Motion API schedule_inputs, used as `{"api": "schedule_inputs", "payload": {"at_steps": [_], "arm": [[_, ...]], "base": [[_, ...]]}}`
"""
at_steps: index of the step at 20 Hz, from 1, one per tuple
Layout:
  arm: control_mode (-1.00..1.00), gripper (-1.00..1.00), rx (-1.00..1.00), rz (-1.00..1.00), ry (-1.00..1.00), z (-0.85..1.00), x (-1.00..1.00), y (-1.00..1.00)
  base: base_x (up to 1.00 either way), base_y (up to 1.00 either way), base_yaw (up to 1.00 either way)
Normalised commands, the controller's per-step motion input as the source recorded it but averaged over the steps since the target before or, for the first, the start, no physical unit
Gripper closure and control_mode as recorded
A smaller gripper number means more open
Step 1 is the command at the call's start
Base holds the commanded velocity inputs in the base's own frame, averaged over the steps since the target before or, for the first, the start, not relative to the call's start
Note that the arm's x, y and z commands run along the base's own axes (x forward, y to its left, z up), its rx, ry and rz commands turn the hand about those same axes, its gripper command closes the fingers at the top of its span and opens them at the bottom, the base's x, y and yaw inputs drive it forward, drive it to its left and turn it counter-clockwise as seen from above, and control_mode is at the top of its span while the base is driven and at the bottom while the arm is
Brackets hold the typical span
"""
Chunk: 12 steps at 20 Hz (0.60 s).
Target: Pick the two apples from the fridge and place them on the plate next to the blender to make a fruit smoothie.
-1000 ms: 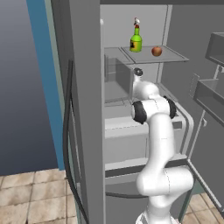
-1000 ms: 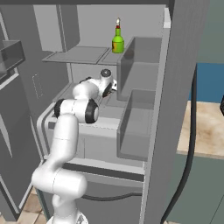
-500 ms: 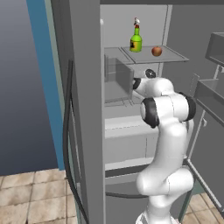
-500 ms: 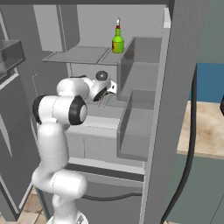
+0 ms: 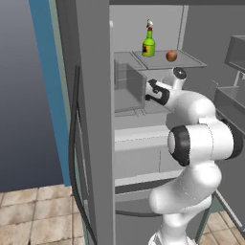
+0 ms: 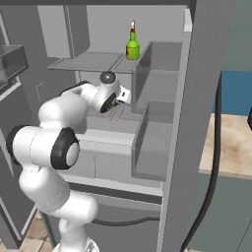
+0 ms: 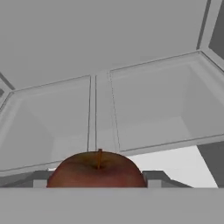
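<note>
One reddish-brown apple (image 7: 97, 169) sits between my gripper's (image 7: 97, 181) two fingertips, which close against its sides. The gripper (image 5: 150, 94) reaches into the open grey fridge (image 5: 91, 119) just above its middle shelf, in front of two clear drawers (image 7: 148, 109). In the right base view the gripper (image 6: 123, 96) is beside a door bin (image 6: 157, 78). The second apple (image 5: 171, 56) rests on the upper shelf, to the right of a green bottle (image 5: 149, 44). The plate and the blender are out of view.
The fridge door (image 6: 197, 98) with its stacked bins stands close to the right of my arm. The fridge's side wall with a dark curved handle (image 5: 72, 143) is on the left. The green bottle (image 6: 132, 45) stands at the shelf's back.
My elbow has swung down and outward toward the cameras. The hand has risen a little over the middle shelf. The bottle and the shelf apple have not moved.
</note>
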Motion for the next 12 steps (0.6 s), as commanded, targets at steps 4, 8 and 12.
{"api": "schedule_inputs", "payload": {"at_steps": [4,8,12], "arm": [[-1.00,1.00,-0.02,0.00,0.35,0.52,-1.00,0.00],[-1.00,1.00,-0.09,0.00,0.24,0.14,-1.00,0.09],[-1.00,1.00,-0.04,0.08,-0.20,0.01,-1.00,0.27]], "base": [[0.00,0.00,0.00],[0.00,0.00,0.00],[0.00,0.00,0.00]]}}
